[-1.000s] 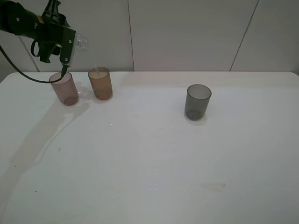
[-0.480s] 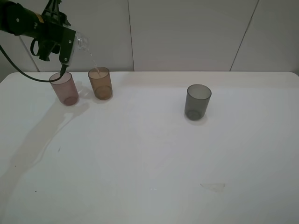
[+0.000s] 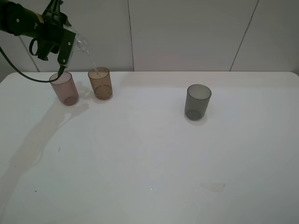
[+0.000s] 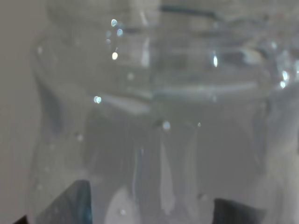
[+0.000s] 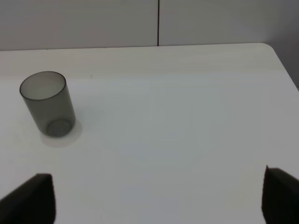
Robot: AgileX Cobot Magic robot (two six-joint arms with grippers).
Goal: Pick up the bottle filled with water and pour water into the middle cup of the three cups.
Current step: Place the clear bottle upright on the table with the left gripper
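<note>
My left gripper (image 3: 69, 43) is shut on the clear bottle (image 3: 80, 43), held tilted high at the back left with its neck towards the amber-brown middle cup (image 3: 100, 83). A thin stream of water (image 3: 95, 69) falls into that cup. The pinkish-mauve cup (image 3: 64, 88) stands just below the gripper, left of the amber one. The smoky grey cup (image 3: 197, 101) stands apart to the right. In the left wrist view the bottle (image 4: 154, 107) fills the frame. My right gripper (image 5: 156, 205) is open and empty, with the grey cup (image 5: 46, 103) ahead of it.
The white table (image 3: 149, 158) ends at a panelled wall (image 3: 187, 32) right behind the cups. The table's right edge and corner show in the right wrist view (image 5: 280, 60).
The bottle stays tilted over the amber cup and the arm has barely moved. The water stream was a short faint line just above the cup a moment ago and is now a thin line from the bottle's neck into the cup.
</note>
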